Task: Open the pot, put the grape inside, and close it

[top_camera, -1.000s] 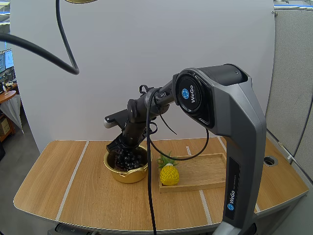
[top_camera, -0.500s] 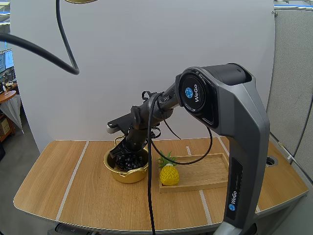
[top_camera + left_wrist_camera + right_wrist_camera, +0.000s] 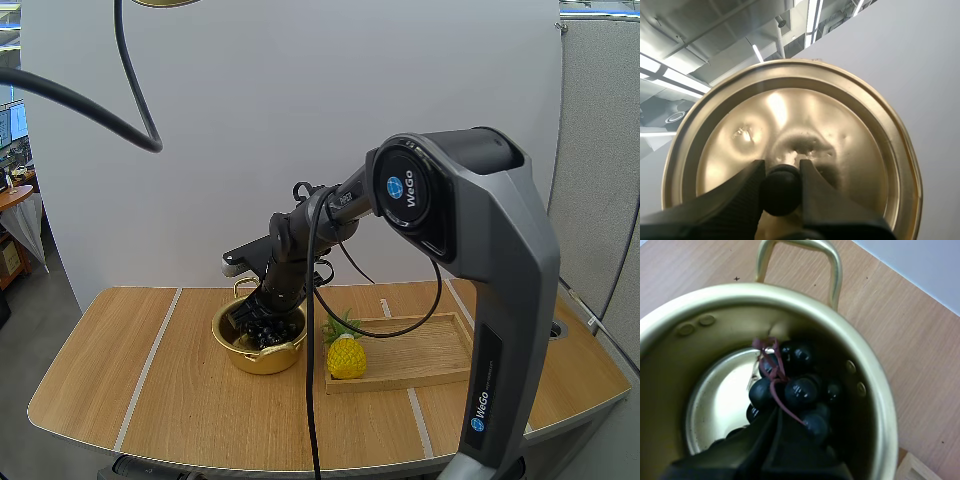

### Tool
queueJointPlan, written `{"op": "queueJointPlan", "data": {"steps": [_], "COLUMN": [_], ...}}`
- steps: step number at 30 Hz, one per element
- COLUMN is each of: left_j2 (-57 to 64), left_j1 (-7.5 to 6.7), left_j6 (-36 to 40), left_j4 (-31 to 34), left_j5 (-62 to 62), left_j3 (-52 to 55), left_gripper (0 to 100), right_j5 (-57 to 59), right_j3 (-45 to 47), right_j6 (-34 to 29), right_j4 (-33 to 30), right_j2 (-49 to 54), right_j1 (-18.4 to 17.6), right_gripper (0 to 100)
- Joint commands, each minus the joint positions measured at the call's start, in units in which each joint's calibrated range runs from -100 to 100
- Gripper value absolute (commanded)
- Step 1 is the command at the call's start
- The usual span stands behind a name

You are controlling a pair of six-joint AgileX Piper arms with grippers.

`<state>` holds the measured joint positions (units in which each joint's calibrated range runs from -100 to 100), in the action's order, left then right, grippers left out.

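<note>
While your right fingers (image 3: 757,447) pinch grapes (image 3: 800,390) down inside pot (image 3: 876,405), stem end toward handle (image 3: 836,275), your left fingers (image 3: 735,200) clamp knob (image 3: 781,190) of lid (image 3: 850,135).

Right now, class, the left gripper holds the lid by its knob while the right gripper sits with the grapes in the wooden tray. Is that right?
No. The grapes lie in the gold pot, not the wooden tray, as the right wrist view shows, with the right gripper at them. The left gripper does hold the lid by its knob.
</note>
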<state>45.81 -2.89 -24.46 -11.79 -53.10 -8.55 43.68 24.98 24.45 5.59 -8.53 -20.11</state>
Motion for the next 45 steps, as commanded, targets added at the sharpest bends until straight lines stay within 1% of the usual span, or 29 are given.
{"op": "queueJointPlan", "data": {"steps": [1, 8, 14, 19, 24, 30, 40, 41, 45], "left_j2": [0.2, 0.2, 0.2, 0.2, 0.2, 0.2, 0.2, 0.2, 0.2], "left_j1": [-0.12, -0.12, -0.12, -0.12, -0.12, -0.12, -0.12, -0.12, -0.12], "left_j6": [0.5, 0.5, 0.5, 0.5, 0.5, 0.5, 0.5, 0.5, 0.5], "left_j4": [0.0, 0.0, 0.0, 0.0, 0.0, 0.0, 0.0, 0.0, 0.0], "left_j5": [2.0, 2.0, 2.0, 2.0, 2.0, 2.0, 2.0, 2.0, 2.0], "left_j3": [-0.3, -0.3, -0.3, -0.3, -0.3, -0.3, -0.3, -0.3, -0.3], "left_gripper": [0, 0, 0, 0, 0, 0, 0, 0, 0], "right_j5": [11.3, 10.1, 4.3, 1.4, 3.3, 8.3, 13.4, 14.2, 17.8], "right_j3": [2.3, 2.2, 2.1, 1.8, 1.8, 2.6, 11.1, 13.3, 17.9], "right_j6": [0.2, 0.2, 0.2, 0.2, 0.1, -2.2, -2.2, -2.3, -2.2], "right_j4": [0.8, 1.4, 1.9, 2.6, 2.6, 2.6, 2.2, 1.3, -1.6], "right_j2": [3.8, 6.8, 7.3, 11.4, 19.7, 31.9, 54.1, 58.2, 69.0], "right_j1": [0.1, 0.1, 0.1, 0.1, 0.1, 0.1, 0.1, 0.1, 0.1], "right_gripper": [0, 0, 0, 0, 0, 0, 0, 0, 0]}}
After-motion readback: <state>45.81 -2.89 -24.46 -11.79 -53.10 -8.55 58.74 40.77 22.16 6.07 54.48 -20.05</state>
